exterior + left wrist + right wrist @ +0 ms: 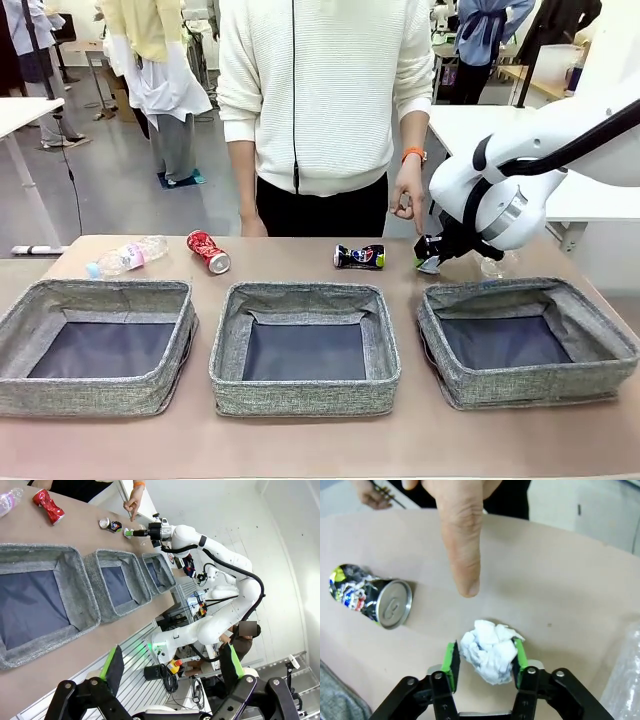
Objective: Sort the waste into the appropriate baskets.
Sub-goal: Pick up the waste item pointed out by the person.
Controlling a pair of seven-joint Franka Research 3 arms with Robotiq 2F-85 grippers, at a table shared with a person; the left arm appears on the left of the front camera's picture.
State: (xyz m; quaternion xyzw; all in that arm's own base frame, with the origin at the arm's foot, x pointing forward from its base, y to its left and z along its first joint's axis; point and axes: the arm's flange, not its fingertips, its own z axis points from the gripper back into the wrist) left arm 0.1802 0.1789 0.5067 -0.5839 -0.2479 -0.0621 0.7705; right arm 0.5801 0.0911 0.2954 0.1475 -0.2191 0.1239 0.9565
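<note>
A small white paper ball (pixel 490 649) lies on the table between the green pads (pixel 452 661) of my right gripper (pixel 485 659), which is closing on it. In the front view that gripper (pixel 430 256) is low at the far side, behind the right basket (pixel 600 358). A person's finger (pixel 465 555) points down at the ball. A dark blue can (pixel 360 257) lies to its left, then a dented red can (pixel 208 251) and a clear bottle (pixel 125 257). A clear plastic cup (pixel 497 265) stands behind my right arm. My left gripper (pixel 171 660) is open and holds nothing.
Three grey fabric baskets stand in a row along the near side; the left basket (pixel 20 330) and the middle basket (pixel 228 350) show only dark lining, like the right one. The person stands at the far edge, one hand (pixel 408 205) over the table.
</note>
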